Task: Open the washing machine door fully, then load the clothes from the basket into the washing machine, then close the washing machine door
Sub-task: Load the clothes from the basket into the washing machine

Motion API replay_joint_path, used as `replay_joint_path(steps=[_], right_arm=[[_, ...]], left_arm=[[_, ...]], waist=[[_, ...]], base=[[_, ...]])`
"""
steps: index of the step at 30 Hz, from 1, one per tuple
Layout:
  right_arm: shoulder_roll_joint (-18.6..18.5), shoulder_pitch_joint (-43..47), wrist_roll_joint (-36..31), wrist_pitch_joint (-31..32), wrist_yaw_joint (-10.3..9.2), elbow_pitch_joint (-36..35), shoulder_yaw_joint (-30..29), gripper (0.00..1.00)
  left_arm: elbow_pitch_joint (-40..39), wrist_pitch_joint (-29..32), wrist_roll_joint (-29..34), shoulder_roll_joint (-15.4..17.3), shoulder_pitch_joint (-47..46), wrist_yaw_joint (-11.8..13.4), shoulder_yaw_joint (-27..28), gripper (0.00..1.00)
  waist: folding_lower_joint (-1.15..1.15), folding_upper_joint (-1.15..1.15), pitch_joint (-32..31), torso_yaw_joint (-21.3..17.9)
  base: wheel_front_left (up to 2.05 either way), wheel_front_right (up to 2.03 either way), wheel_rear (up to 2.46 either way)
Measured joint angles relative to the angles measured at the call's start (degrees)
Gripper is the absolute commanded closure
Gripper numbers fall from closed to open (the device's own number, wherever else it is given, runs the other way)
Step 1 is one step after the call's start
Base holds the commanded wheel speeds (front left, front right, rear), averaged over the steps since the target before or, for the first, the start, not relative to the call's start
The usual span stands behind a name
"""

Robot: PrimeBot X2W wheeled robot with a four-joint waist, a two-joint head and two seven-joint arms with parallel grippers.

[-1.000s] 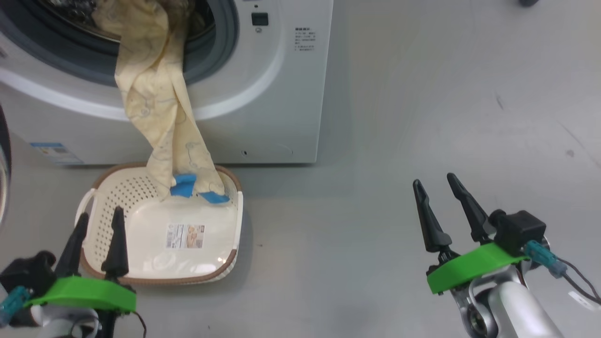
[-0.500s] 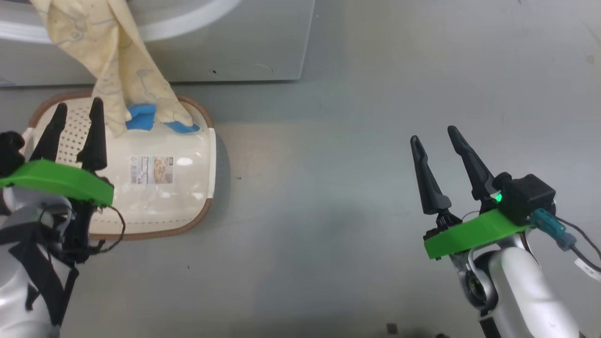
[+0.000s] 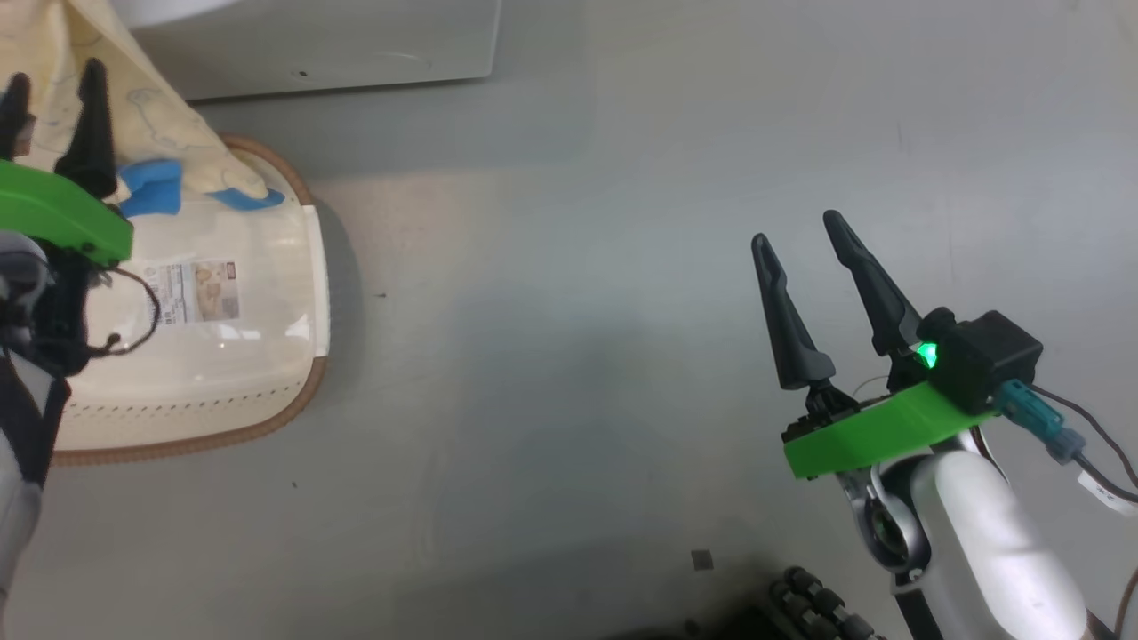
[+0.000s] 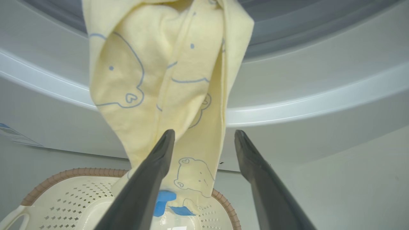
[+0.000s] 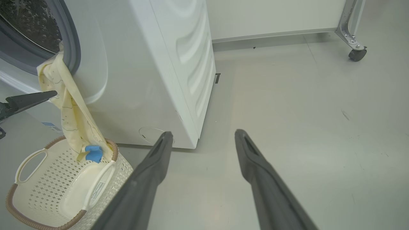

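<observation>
Cream clothes [image 4: 153, 95] hang before the left hand [image 4: 204, 131], apparently reaching the basket [image 4: 64, 174].

The washing machine [image 3: 356, 44] is cut off at eleven o'clock, the basket [image 3: 178, 413] at nine; its label [image 3: 191, 291] is unreadable.

You've got scuffed grey floor [image 5: 303, 111] here, and at its far edge a metal leg [image 5: 350, 40] on a black caster [image 5: 357, 55] beside a white panel [image 5: 271, 16].
</observation>
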Motion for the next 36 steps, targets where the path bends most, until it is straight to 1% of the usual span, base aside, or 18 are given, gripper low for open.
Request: replay_joint_path(steps=[6,12,19,26,36], right_arm=[[0.0,-0.3,1.0,0.0,0.00,-0.7,0.9,0.00],[0.0,-0.5,1.6,0.0,0.00,-1.4,1.3,0.00],[0.0,-1.1,2.1,0.0,0.00,-1.8,1.6,0.00],[0.0,-1.1,2.5,0.0,0.00,-2.0,2.0,0.00],[0.0,-1.2,2.5,0.0,0.00,-2.1,2.3,0.00]], left_arm=[[8.1,0.6,0.0,0.1,-7.0,-0.1,-0.2,0.00],[12.9,1.6,-1.0,-0.1,-11.0,-0.2,-0.6,0.00],[18.1,1.8,-1.4,-0.3,-14.3,-0.2,-0.6,0.00],[19.4,1.8,-3.0,-0.8,-15.7,-0.2,-0.8,0.00],[19.4,1.8,-5.2,-0.4,-17.5,-0.2,-2.2,0.00]], waist=[[0.00,0.00,1.9,-2.3],[0.00,0.00,3.4,-4.0],[0.00,0.00,4.5,-4.7],[-0.01,0.00,5.2,-4.9],[0.00,0.00,5.8,-5.0]], base=[[0.00,0.00,0.00],[0.00,0.00,0.00],[0.00,0.00,0.00],[0.00,0.00,0.00],[0.00,0.00,0.00]])
